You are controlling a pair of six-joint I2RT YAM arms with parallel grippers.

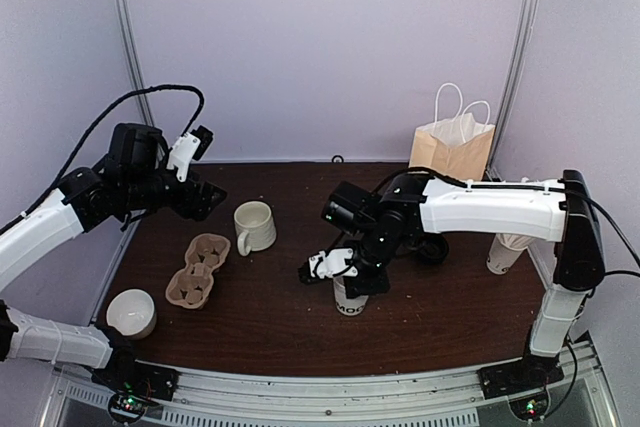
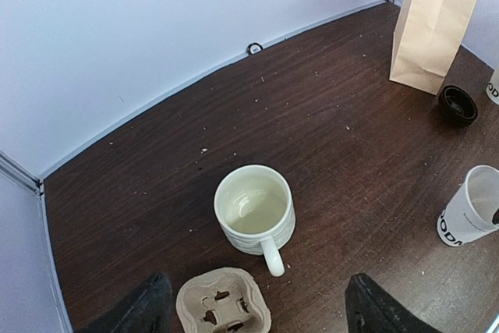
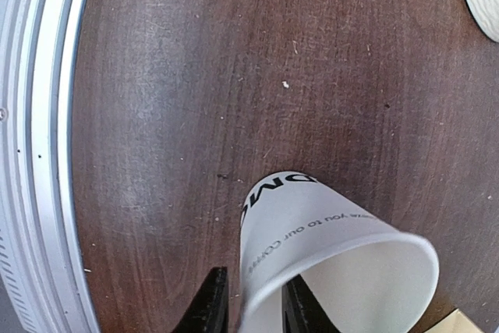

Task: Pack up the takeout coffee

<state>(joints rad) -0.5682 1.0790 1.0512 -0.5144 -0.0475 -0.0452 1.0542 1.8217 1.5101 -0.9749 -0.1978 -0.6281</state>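
The takeout coffee cup [image 1: 350, 299], white paper with dark letters and no lid on, stands upright near the table's middle. It also shows in the left wrist view [image 2: 468, 212] and the right wrist view [image 3: 312, 232]. My right gripper [image 1: 350, 275] [image 3: 253, 306] is opening at the cup's rim, one finger inside and one outside. The black lid [image 2: 458, 104] lies on the table by the brown paper bag [image 1: 452, 147] [image 2: 433, 25]. My left gripper [image 1: 200, 197] [image 2: 257, 313] is open and empty, hovering above the mug and the carrier.
A cream mug [image 1: 253, 227] [image 2: 255, 210] stands left of centre. A cardboard cup carrier [image 1: 198, 269] [image 2: 224, 302] lies beside it. A white bowl [image 1: 131, 312] sits near front left. A white cup of straws [image 1: 508, 252] stands at right.
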